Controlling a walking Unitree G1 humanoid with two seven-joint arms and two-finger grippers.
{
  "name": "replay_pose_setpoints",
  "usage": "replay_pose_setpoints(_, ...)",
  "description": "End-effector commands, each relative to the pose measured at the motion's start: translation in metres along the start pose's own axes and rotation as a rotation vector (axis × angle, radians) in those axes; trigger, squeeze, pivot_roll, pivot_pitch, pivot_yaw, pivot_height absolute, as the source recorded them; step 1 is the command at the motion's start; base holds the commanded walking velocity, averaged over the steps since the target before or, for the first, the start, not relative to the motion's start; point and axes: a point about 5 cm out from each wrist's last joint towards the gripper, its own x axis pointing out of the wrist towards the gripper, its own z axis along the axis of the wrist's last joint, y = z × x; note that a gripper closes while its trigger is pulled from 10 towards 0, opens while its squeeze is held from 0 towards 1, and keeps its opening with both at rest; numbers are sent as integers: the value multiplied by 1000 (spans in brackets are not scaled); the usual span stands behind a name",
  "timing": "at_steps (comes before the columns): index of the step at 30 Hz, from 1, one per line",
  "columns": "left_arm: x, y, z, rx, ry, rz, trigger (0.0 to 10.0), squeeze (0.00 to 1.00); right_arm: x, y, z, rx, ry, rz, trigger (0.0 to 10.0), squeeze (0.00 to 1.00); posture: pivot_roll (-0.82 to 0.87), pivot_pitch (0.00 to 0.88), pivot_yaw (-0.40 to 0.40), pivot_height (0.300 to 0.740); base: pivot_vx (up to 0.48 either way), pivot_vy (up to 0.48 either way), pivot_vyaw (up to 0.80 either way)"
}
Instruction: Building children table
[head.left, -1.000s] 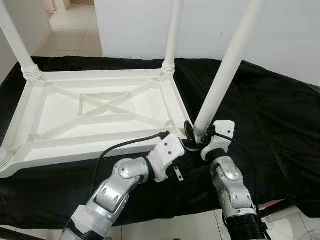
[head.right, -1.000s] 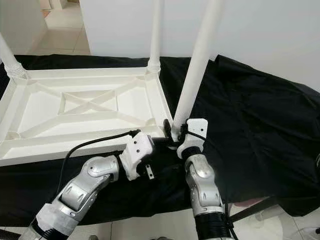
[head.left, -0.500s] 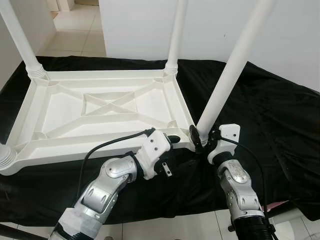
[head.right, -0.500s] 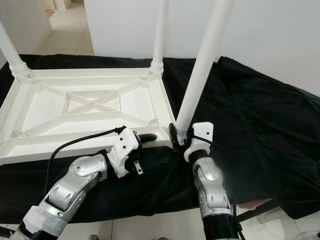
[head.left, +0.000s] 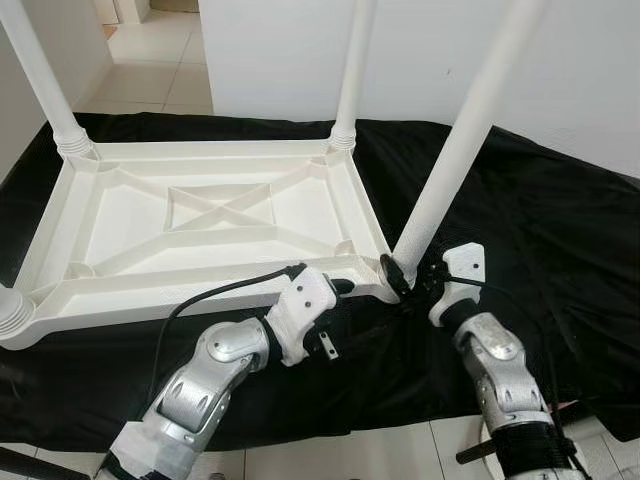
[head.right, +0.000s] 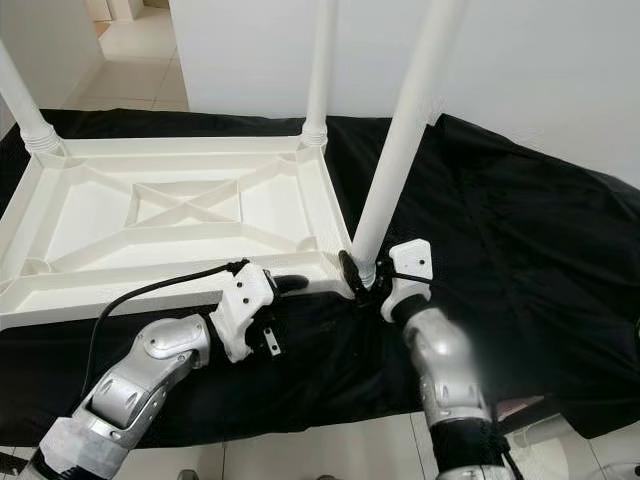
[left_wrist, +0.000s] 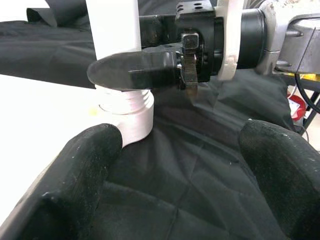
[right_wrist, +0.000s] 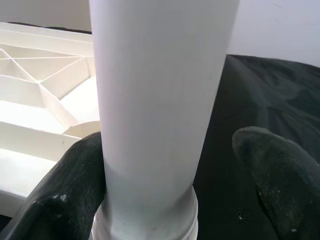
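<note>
Upside down, the white table top (head.left: 200, 215) is lying on a black cloth (head.left: 560, 230) with its ribbed underside facing up, and white legs are standing up from its corners. At the near right corner, the leaning leg (head.left: 455, 150) is sitting in its ribbed socket (left_wrist: 125, 112), tilting away to the right as it rises. Around the base of that leg, the right gripper (head.left: 408, 283) is sitting with its fingers spread wider than the leg; one finger (right_wrist: 75, 190) is touching the leg's side while the other is standing apart from it, so it is not clamping the leg. Just to the left of that, the left gripper (head.left: 338, 285) is hovering at the table top's near edge, its fingers wide apart and gripping nothing, pointing toward the socket. Beyond the far legs (head.left: 352, 70), a white wall (head.left: 280, 55) is rising behind the cloth, and pale floor tiles (head.left: 150, 60) are showing to the far left of both grippers.
</note>
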Motion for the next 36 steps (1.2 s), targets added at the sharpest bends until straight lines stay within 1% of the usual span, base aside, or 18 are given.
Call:
replay_pose_setpoints(1, 0, -6, 0, -2, 5, -45, 10000, 0, -1, -4, -2, -10, 11, 22, 10000, 0, -45, 63, -78, 740, 0, 0, 0)
replay_pose_setpoints(3, 0, -6, 0, -2, 5, -46, 10000, 0, 0, -4, -2, -12, 11, 33, 10000, 0, -45, 63, -78, 740, 0, 0, 0)
replay_pose_setpoints(5, 5, -6, 3, 2, 0, -42, 10000, 0, 10, -9, -2, -36, 35, 128, 10000, 0, -44, 80, -72, 740, 0, 0, 0)
replay_pose_setpoints(6, 6, -6, 4, 2, -3, -40, 10000, 0, 12, -8, -3, -42, 45, 152, 6510, 0, -45, 81, -71, 740, 0, 0, 0)
replay_pose_setpoints(7, 6, -6, 4, 2, -5, -38, 10000, 0, 13, -8, -5, -45, 51, 164, 6510, 0, -45, 81, -71, 740, 0, 0, 0)
replay_pose_setpoints(8, 7, -6, 5, 1, -7, -38, 10000, 0, 14, -7, -7, -47, 58, 179, 4863, 0, -45, 81, -71, 740, 0, 0, 0)
replay_pose_setpoints(10, 8, -6, 5, 1, -8, -38, 10000, 0, 15, -7, -8, -49, 62, 188, 4863, 0, -41, 85, -71, 740, 0, 0, 0)
replay_pose_setpoints(11, 8, -6, 5, 3, -8, -37, 10000, 0, 16, -6, -9, -52, 68, 203, 0, 0, -40, 87, -70, 740, 0, 0, 0)
replay_pose_setpoints(16, 10, -8, 6, 5, -9, -35, 10000, 0, 19, -1, -14, -52, 85, 230, 0, 0, -35, 88, -71, 740, 0, 0, 0)
replay_pose_setpoints(24, 10, -9, 6, 6, -5, -28, 10000, 0, 17, 0, -19, -20, 83, 233, 0, 0, -26, 91, -73, 740, 0, 0, 0)
replay_pose_setpoints(26, 10, -8, 6, 5, -4, -25, 10000, 0, 16, -2, -18, -5, 77, 196, 10000, 0, -25, 92, -72, 740, 0, 0, 0)
replay_pose_setpoints(27, 10, -8, 6, 5, -4, -24, 10000, 0, 16, -2, -17, 27, 75, 160, 10000, 0, -26, 93, -70, 740, 0, 0, 0)
replay_pose_setpoints(33, 10, -8, 6, 5, -3, -25, 10000, 0, 15, -3, -17, 45, 80, 102, 10000, 0, -34, 93, -67, 740, 0, 0, 0)
replay_pose_setpoints(34, 11, -9, 6, 5, -4, -30, 10000, 0, 14, -1, -17, 48, 82, 23, 10000, 0, -37, 93, -64, 740, 0, 0, 0)
replay_pose_setpoints(35, 11, -9, 6, 5, -4, -30, 10000, 0, 14, -1, -17, 48, 82, 23, 10000, 0, -37, 93, -64, 740, 0, 0, 0)
replay_pose_setpoints(36, 12, -9, 7, 5, -4, -32, 10000, 0, 13, 0, -17, 61, 81, -12, 10000, 0, -38, 93, -63, 740, 0, 0, 0)
